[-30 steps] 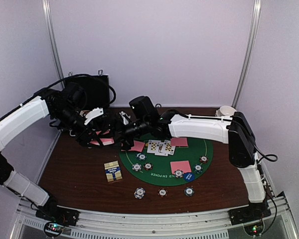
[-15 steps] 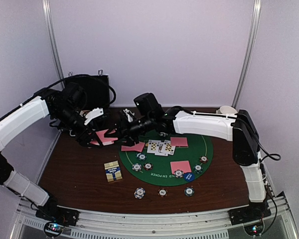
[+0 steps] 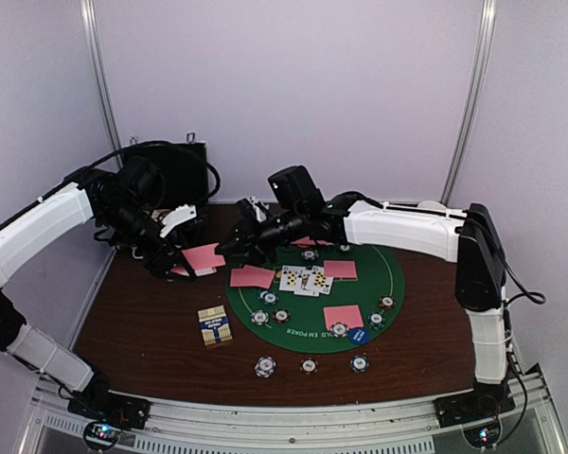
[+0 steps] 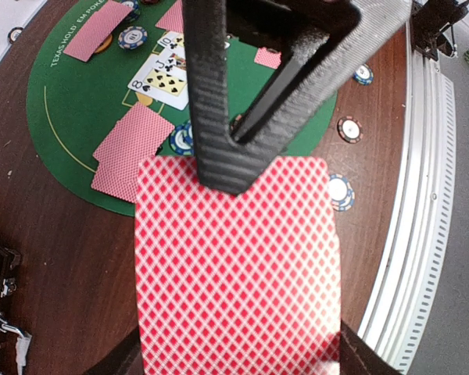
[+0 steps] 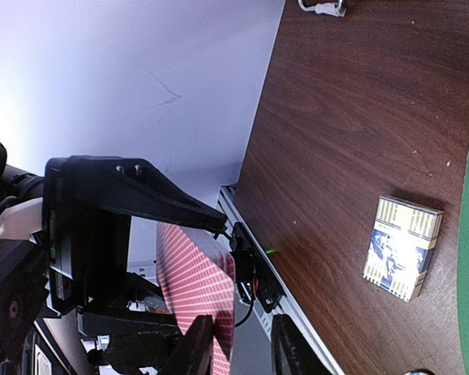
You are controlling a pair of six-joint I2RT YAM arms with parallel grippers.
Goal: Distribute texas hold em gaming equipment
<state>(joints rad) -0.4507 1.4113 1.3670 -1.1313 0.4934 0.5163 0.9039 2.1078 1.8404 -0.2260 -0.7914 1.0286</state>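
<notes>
Above the table [image 4: 47, 258], pink lattice-backed card [image 4: 234, 273]

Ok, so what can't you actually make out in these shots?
Face of the card in the left pincer: every view shows only its patterned back.
Whether the right pincer touches that card: fingers cut by the right wrist view's bottom edge, too small from above.
Inside of the white bowl: in the top view the right arm covers most of it.
Values on the chips: too small in the top view.

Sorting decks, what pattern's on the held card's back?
The card shows a red-and-white diamond lattice, clearest in the left wrist view.
</notes>
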